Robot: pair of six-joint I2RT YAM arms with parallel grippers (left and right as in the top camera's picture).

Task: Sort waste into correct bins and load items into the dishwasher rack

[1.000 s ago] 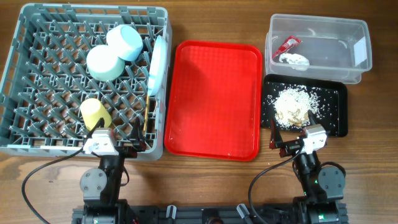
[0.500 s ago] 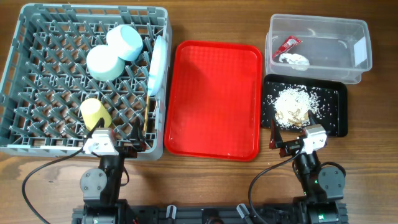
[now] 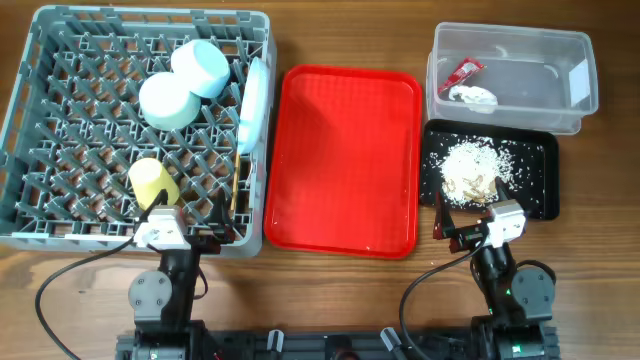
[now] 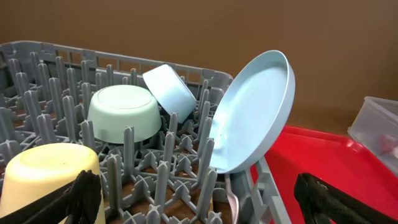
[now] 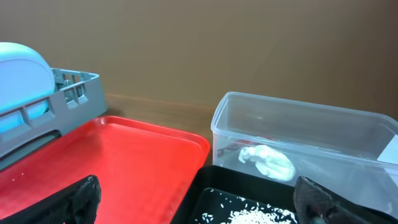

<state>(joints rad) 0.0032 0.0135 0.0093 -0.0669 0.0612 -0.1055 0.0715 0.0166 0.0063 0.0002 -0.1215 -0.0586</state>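
The grey dishwasher rack (image 3: 60,120) holds the light-blue bowl (image 3: 200,66), the pale-green bowl (image 3: 165,100), the yellow cup (image 3: 152,181), the upright pale-blue plate (image 3: 252,103) and the chopsticks (image 3: 235,185). A white fork handle (image 4: 231,194) shows under the plate (image 4: 255,112) in the left wrist view. The clear tub (image 3: 575,85) holds the red wrapper (image 3: 460,72) and white tissue (image 3: 472,95). The black tray (image 3: 540,165) holds the rice crumbs (image 3: 475,168). My left gripper (image 3: 185,228) is open and empty at the rack's front edge. My right gripper (image 3: 470,228) is open and empty at the black tray's front edge.
The bare red serving tray (image 3: 345,160) lies between the rack and the bins. Both arm bases stand at the table's front edge, with cables trailing beside them.
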